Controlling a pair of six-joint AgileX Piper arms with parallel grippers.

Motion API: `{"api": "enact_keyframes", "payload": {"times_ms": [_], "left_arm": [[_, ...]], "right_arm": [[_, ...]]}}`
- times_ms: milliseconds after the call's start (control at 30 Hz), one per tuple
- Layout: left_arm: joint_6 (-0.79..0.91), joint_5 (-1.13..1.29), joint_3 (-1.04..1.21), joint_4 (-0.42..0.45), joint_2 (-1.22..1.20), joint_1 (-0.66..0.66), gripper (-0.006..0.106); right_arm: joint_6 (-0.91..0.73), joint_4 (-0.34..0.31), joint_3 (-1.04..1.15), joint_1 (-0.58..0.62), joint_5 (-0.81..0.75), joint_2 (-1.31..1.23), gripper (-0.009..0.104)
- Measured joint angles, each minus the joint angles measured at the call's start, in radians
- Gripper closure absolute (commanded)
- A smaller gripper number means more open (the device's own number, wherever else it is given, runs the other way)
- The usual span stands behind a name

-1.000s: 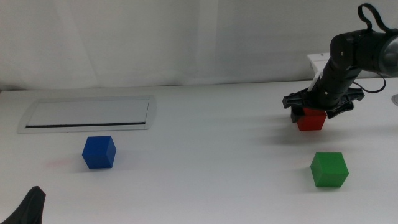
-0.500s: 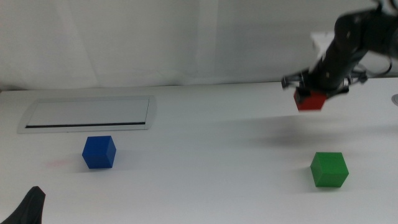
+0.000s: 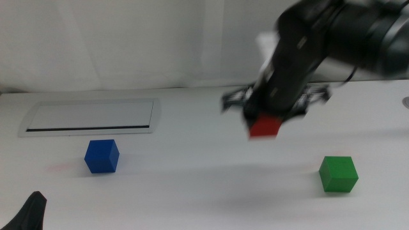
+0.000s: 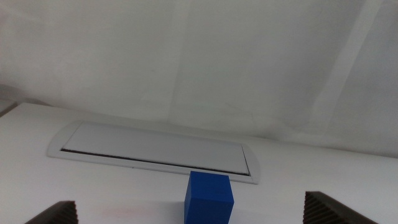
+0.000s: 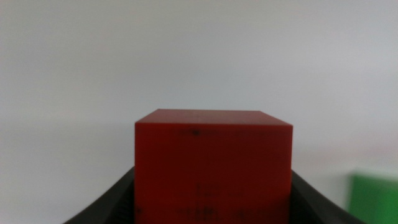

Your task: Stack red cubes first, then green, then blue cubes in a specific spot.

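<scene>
A: So where is the red cube?
B: Clamped between the right gripper jaws, lifted off the white table, mid-right.
A: The others?
B: Green cube near right, blue cube left. Left gripper waits near-left, jaws spread wide, in front of the blue one.

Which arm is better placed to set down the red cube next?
Right. The right claw is shut on the red cube, holding it above the table. The left claw waits open near the blue cube.
</scene>
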Motion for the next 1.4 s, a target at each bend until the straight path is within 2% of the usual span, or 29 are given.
{"api": "enact_keyframes", "payload": {"times_ms": [300, 667, 1100, 1233, 1367, 1400], "left_arm": [[0.000, 0.000, 0.000, 0.000, 0.000, 0.000, 0.010], [0.000, 0.000, 0.000, 0.000, 0.000, 0.000, 0.010], [0.000, 0.000, 0.000, 0.000, 0.000, 0.000, 0.010], [0.000, 0.000, 0.000, 0.000, 0.000, 0.000, 0.010], [0.000, 0.000, 0.000, 0.000, 0.000, 0.000, 0.010], [0.000, 0.000, 0.000, 0.000, 0.000, 0.000, 0.010]], "right_arm": [[0.163, 0.006, 0.197, 0.187, -0.157, 0.007, 0.098], [0.226, 0.006, 0.207, 0.191, -0.240, 0.117, 0.098], [0.236, 0.022, 0.207, 0.197, -0.264, 0.163, 0.097], [0.223, 0.022, 0.207, 0.197, -0.264, 0.165, 0.066], [0.219, 0.025, 0.207, 0.197, -0.265, 0.167, 0.009], [0.219, 0.024, 0.207, 0.197, -0.266, 0.169, -0.002]]}}
